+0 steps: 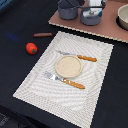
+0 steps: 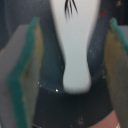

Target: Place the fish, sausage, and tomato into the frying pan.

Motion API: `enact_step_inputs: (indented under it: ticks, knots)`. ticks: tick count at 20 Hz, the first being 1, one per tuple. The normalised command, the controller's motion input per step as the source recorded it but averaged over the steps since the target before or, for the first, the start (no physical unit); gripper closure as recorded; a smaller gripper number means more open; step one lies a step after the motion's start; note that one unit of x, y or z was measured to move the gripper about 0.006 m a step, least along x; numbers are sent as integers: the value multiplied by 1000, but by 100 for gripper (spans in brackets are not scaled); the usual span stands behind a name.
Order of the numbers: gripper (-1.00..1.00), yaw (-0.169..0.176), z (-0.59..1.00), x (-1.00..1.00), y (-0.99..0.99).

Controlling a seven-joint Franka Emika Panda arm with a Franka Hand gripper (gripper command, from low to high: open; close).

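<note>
- What is the hand (image 2: 73, 30) doing?
- It is hanging over the frying pan (image 1: 91, 20) with its two fingers (image 2: 22, 85) mostly closed. It is gripping the fish.
- Where is the fish (image 2: 75, 50)?
- It is over the pan, between the fingers, and they are holding it.
- And the other food?
- The tomato (image 1: 31, 48) and the sausage (image 1: 43, 35) are lying on the dark table (image 1: 15, 20), well apart from the pan.
- What is sitting near the pan?
- A dark pot (image 1: 67, 10) is standing just beside the pan on the same board (image 1: 107, 27). A bowl (image 1: 123, 16) is sitting near the pan too.
</note>
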Motion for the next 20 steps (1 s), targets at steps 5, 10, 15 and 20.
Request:
enact_step_inputs:
  ticks: [5,10,15,20]
  knots:
    - [-100,-14,287,-43,-57]
    - [-100,-54,846,-310,-539]
    - [-100,-118,918,-323,-468]
    - [-100,-139,796,-271,-427]
